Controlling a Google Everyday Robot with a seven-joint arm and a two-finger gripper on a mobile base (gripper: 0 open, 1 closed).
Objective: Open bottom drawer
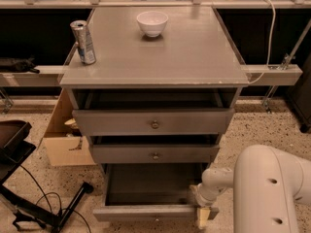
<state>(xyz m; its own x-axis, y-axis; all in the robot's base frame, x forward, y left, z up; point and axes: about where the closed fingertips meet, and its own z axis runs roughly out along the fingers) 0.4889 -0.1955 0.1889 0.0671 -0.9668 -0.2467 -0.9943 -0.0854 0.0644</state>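
The bottom drawer [150,211] of the grey cabinet is pulled far out; its low flat front sits near the lower edge of the camera view and its dark inside looks empty. Its knob is barely visible at the front's lower edge. My gripper [202,216] is at the drawer's right front corner, low in the view, reaching from the white arm [272,188] at the lower right. The middle drawer [154,154] and the top drawer [153,122] are each pulled out a little, each with a small brass knob.
A white bowl [152,23] and a drink can [83,42] stand on the cabinet top [194,57]. A cardboard box [62,140] sits left of the cabinet. A black stand and cables [34,203] lie on the speckled floor at lower left.
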